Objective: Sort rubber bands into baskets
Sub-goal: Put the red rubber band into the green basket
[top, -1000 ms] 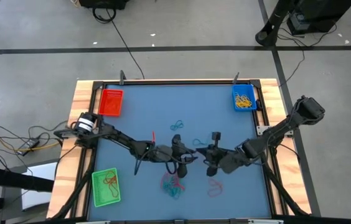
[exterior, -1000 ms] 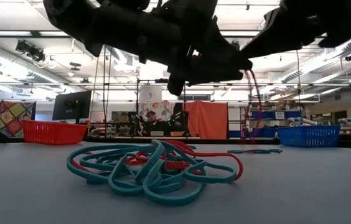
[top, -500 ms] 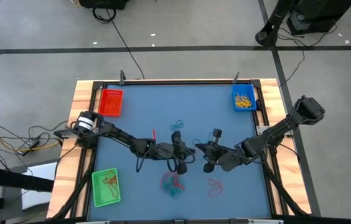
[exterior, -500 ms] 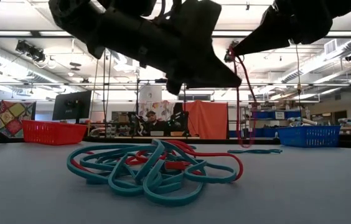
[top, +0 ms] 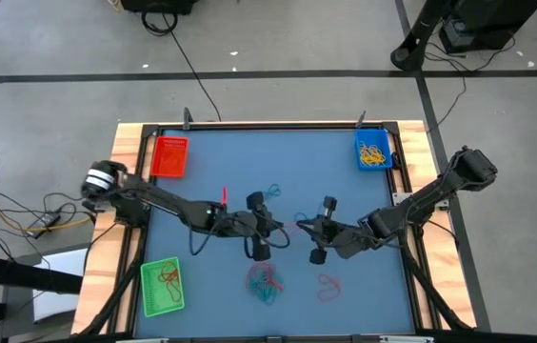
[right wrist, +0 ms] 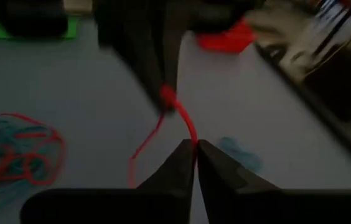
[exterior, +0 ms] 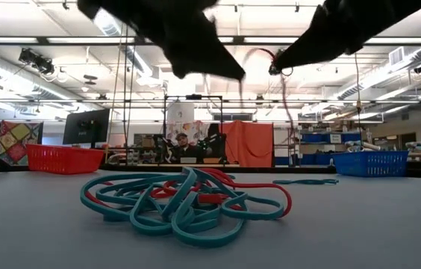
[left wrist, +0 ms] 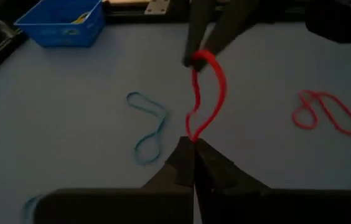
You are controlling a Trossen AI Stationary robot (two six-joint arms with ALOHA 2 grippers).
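A red rubber band (left wrist: 210, 93) spans the air over the table's middle between my two grippers. My left gripper (left wrist: 191, 142) is shut on one end, and my right gripper (right wrist: 195, 144) is opening on the other. In the high view the two tips are a short gap apart at mid-table (top: 294, 230). A tangled pile of teal and red rubber bands (exterior: 184, 205) lies on the mat near the front edge. The red basket (top: 170, 156), the blue basket (top: 374, 150) with yellow bands and the green basket (top: 161, 285) with red bands stand at the table's edges. My left gripper pinches one end of the red band's loop (left wrist: 192, 132) between its two fingertips, coming slanting down from the table's left. The band is clear of the table. My right gripper has the band's other end (right wrist: 191, 137) between its opening fingertips, slanting down from the table's right. The band runs in a slack curve to the left gripper's tips (right wrist: 166, 94).
Loose red bands (top: 328, 286) lie on the mat at the near right, and a teal band (top: 270, 192) lies farther back at mid-table. Black cables trail on the floor beyond the table. A person sits in the room far behind the table (exterior: 181, 143).
My left gripper has taken hold of the red band that hung below my right gripper, then risen and drawn back toward the table's left edge. The band, which hung straight down, now arcs between the two grippers. My right gripper has stayed nearly in place.
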